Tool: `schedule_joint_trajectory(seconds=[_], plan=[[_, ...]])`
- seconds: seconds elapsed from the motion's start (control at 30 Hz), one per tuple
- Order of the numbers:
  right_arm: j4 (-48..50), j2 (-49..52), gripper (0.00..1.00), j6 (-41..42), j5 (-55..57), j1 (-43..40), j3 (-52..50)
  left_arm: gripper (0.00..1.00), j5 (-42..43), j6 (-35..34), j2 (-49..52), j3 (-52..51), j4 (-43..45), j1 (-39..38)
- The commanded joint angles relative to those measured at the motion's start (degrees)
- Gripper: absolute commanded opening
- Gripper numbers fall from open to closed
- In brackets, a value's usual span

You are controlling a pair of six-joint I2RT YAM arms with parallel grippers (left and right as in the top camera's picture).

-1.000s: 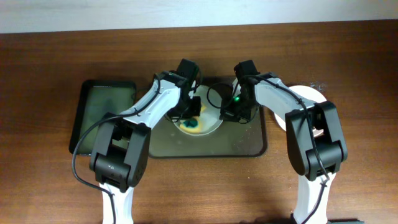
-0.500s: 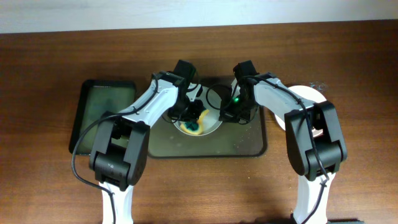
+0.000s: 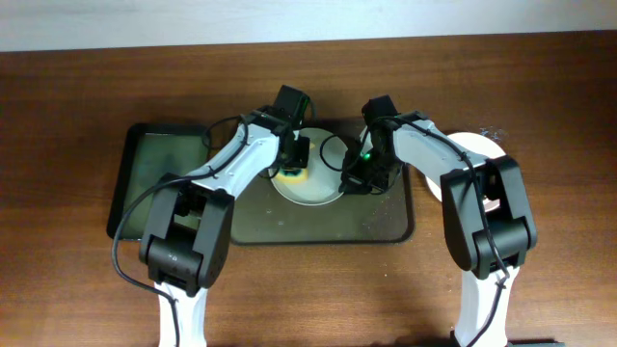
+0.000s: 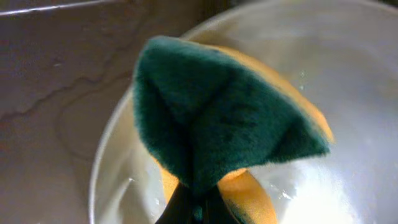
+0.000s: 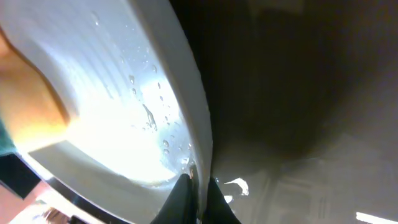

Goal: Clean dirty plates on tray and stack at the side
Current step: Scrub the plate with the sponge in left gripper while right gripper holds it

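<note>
A white plate [image 3: 315,191] lies on the large olive-brown tray [image 3: 289,226]. My left gripper [image 3: 297,159] is shut on a green and yellow sponge [image 3: 292,173] and presses it on the plate's far left part. In the left wrist view the sponge [image 4: 230,118] covers the wet plate [image 4: 354,87] above the jaws [image 4: 199,208]. My right gripper [image 3: 353,181] is shut on the plate's right rim. The right wrist view shows the jaws [image 5: 198,190] pinching the wet rim [image 5: 186,106] over the tray [image 5: 298,124]. Another white plate [image 3: 477,149] lies on the table to the right, partly hidden by my right arm.
A smaller dark greenish tray [image 3: 159,178] lies on the wooden table [image 3: 77,289] to the left of the large tray. Both arms reach in over the large tray from the front.
My left gripper has dragged the sponge from the plate's front part to its far left part. The plate's front part now shows white. My right gripper has held its place on the rim.
</note>
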Motion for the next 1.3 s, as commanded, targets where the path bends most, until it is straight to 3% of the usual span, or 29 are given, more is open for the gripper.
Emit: schedule_joint_trajectory(seconds=[0.0,0.23,0.47,0.6,0.73,0.87,0.97,1.07,1.13,1.2,1.27], plan=[[-4.09,2.16,0.04,-5.77,2.58,1.38,-2.34,0.0,-1.4,-1.2,1.51,-0.79,0.55,5.11],[-4.79,-2.62,0.04,-5.05,9.84,3.85,-2.34,0.0,1.84,-0.96,1.51,-0.79,0.31,8.85],[-4.42,-2.8,0.04,-5.05,13.35,5.35,-2.67,0.0,1.42,-0.98,1.51,-0.79,11.72,7.32],[-4.39,-2.75,0.04,-5.05,13.35,5.35,-2.67,0.0,8.76,-0.92,1.51,-0.79,14.64,4.9],[-4.2,-2.75,0.04,-5.05,13.33,5.31,-2.67,0.0,16.96,6.95,1.51,-0.79,14.51,1.66],[-4.2,-2.75,0.04,-5.05,13.33,5.31,-2.67,0.0,18.99,9.42,1.51,-0.79,14.47,0.63],[-4.17,-2.75,0.04,-5.05,13.33,5.31,-2.67,0.0,16.22,9.25,1.51,-0.79,14.05,0.87],[-3.93,-2.75,0.04,-4.55,13.35,5.31,-2.67,0.0,2.51,1.36,1.51,-0.79,11.17,0.92],[-3.54,-2.75,0.04,-4.39,13.33,5.27,-2.67,0.0,-2.29,-1.27,1.51,-0.79,8.87,0.92],[-3.45,-2.75,0.04,-4.39,13.31,5.27,-2.67,0.0,-0.44,-0.85,1.51,-0.79,6.91,0.9],[-3.45,-2.75,0.04,-4.42,13.31,5.27,-2.67,0.0,11.8,6.08,1.51,-0.79,4.68,0.85]])
